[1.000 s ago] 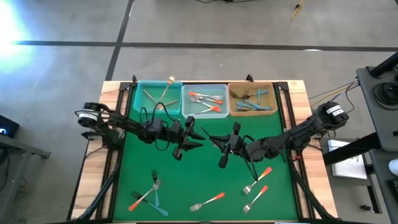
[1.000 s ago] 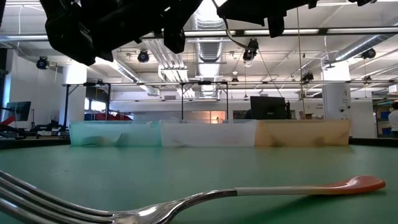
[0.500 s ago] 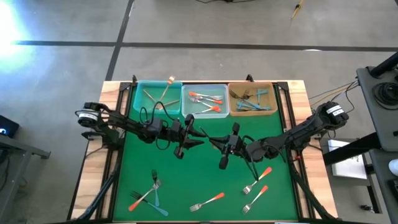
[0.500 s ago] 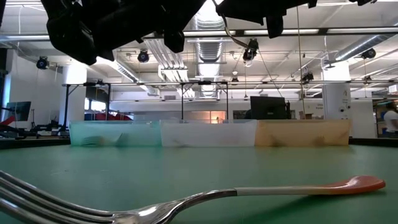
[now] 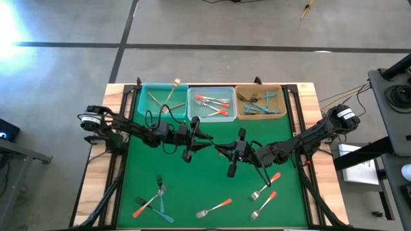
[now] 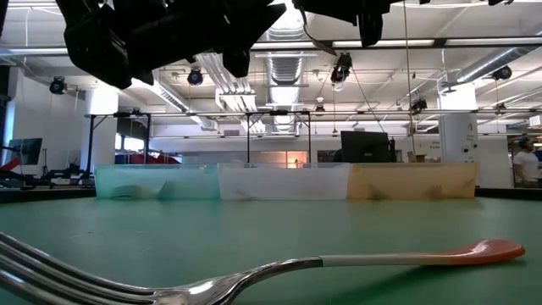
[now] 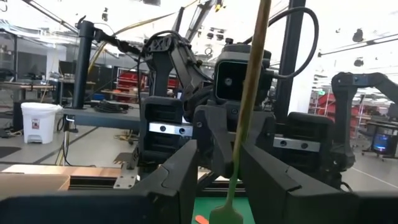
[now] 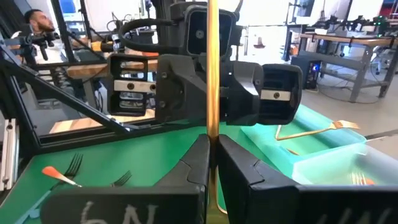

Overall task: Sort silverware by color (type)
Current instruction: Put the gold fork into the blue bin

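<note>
A gold fork (image 8: 211, 74) stands about upright above the middle of the green table, and my right gripper (image 5: 221, 149) is shut on it. My left gripper (image 5: 207, 142) faces it from the table's left, open, with the fork's shaft (image 7: 245, 106) between its fingers, close to one of them. Other silverware lies loose on the mat: orange-handled forks (image 5: 266, 183) at the near right, one (image 5: 215, 208) at the near middle, and a crossed group of one orange and two teal ones (image 5: 151, 204) at the near left. My right gripper pinches the gold fork's shaft (image 8: 211, 127) between its two fingers. The fingers lie level, come from the table's right and cross the shaft. The fork is lifted clear and nearly upright, its rounded end (image 7: 227, 214) hanging below. Whether my left gripper touches the shaft, I cannot tell.
Three bins stand in a row at the far edge: a teal one (image 5: 142, 102) with gold forks, a clear one (image 5: 210, 91) with orange-handled forks, a tan one (image 5: 260, 90) with teal-handled forks. In the low view an orange-handled fork (image 6: 339, 263) lies close to the camera.
Both grippers have turned a little in place, still facing each other over the middle of the table. The gold fork stays upright in my right gripper.
</note>
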`<state>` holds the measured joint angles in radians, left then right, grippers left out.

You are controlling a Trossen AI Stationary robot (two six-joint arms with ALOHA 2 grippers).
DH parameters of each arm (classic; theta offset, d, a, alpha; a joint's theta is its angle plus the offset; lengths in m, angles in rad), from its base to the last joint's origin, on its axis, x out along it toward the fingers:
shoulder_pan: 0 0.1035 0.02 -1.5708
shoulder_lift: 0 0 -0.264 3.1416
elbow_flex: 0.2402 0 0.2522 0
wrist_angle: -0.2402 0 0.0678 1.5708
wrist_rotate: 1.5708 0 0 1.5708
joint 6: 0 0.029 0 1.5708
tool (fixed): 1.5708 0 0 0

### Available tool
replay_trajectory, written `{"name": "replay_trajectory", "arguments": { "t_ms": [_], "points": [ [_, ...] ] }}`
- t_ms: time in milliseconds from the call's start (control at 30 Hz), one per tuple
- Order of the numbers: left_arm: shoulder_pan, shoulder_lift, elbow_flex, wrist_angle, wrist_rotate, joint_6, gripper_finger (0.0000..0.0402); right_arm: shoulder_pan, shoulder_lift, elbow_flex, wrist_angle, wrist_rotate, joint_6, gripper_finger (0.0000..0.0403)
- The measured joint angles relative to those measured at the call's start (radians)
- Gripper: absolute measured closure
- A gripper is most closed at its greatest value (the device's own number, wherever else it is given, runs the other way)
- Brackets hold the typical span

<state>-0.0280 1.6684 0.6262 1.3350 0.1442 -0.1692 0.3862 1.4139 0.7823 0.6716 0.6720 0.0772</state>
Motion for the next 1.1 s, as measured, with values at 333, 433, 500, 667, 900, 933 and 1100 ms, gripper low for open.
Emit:
{"name": "replay_trajectory", "arguments": {
  "t_ms": [333, 433, 500, 667, 900, 933, 1100],
  "points": [
    [-0.004, 0.0, 0.0, 0.009, 0.053, -0.02, 0.03, -0.001, 0.0, 0.0, 0.0, 0.0, -0.008, 0.039],
    [-0.007, 0.0, 0.012, 0.008, 0.082, -0.023, 0.03, -0.001, 0.0, 0.0, -0.001, 0.001, -0.008, 0.039],
    [-0.009, 0.0, 0.023, 0.009, 0.084, -0.023, 0.03, -0.001, 0.0, 0.0, 0.0, 0.0, -0.008, 0.039],
    [-0.009, 0.0, 0.068, -0.051, 0.085, -0.006, 0.0299, 0.0, 0.001, 0.0, -0.001, 0.001, 0.0, 0.039],
    [-0.009, 0.0, 0.133, -0.194, 0.085, 0.012, 0.031, -0.001, 0.002, 0.0, -0.002, 0.001, -0.008, 0.039],
    [-0.009, 0.0, 0.133, -0.195, 0.085, 0.012, 0.032, -0.001, 0.002, 0.0, -0.003, 0.002, -0.01, 0.039],
    [-0.008, -0.018, 0.112, -0.189, 0.079, 0.003, 0.039, 0.0, 0.002, 0.0, -0.005, 0.003, -0.008, 0.039]
  ]
}}
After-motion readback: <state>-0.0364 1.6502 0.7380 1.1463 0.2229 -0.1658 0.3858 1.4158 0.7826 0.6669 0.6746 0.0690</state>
